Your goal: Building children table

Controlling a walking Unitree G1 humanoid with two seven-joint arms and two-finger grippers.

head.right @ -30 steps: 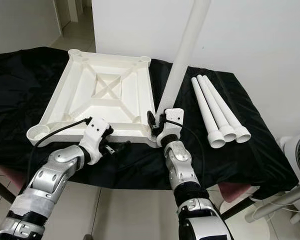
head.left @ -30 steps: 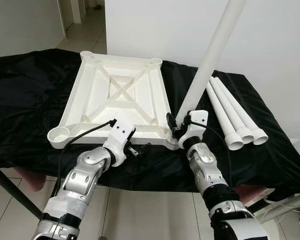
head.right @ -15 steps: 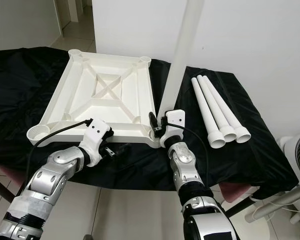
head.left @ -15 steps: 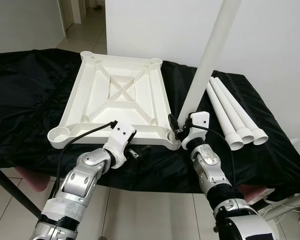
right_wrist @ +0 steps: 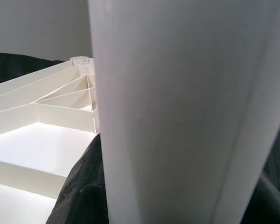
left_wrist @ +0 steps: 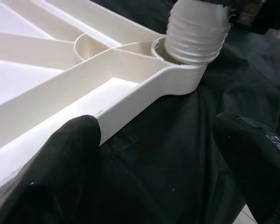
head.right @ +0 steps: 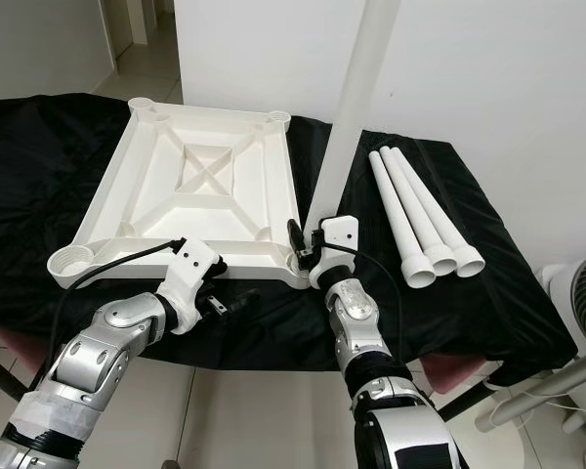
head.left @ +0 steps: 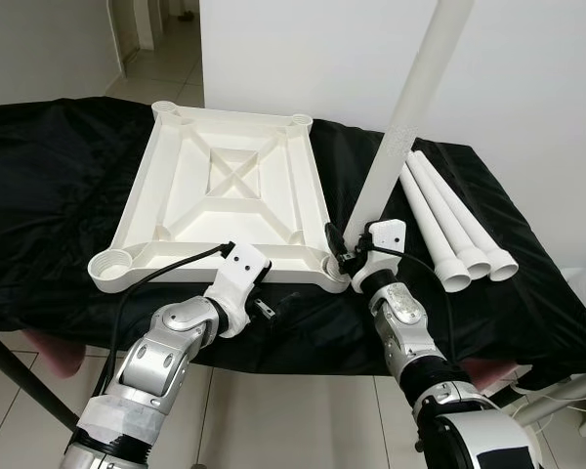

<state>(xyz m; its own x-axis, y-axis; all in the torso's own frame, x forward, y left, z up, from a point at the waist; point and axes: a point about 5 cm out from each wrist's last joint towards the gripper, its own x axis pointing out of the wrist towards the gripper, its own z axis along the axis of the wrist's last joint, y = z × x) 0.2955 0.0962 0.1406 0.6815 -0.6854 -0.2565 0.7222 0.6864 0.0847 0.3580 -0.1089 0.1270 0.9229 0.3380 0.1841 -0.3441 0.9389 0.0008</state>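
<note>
The top of the upright leg (head.left: pixel 410 107) is cut off by the frame edge, and in the right wrist view it is so close that the fingers gripping it are little more than dark shapes at its sides.

The left hand (head.left: pixel 272 308) reaches low over the black-draped counter (head.left: pixel 49 195), just in front of the near edge of the upside-down white tabletop (head.left: pixel 236 191). Its forearm angles up from below. Its fingers (left_wrist: pixel 56 168) are spread wide with nothing between them; one sits against the tabletop's near rail, the other is clear of it over the cloth.

The right hand (head.left: pixel 347 252) is clamped on the base of the leg, whose ribbed end (left_wrist: pixel 196 32) sits in the tabletop's near right corner socket (left_wrist: pixel 179 77). The leg leans slightly rightward.

Three more legs (head.left: pixel 449 225) lie side by side on the cloth, well right of the tabletop.
</note>
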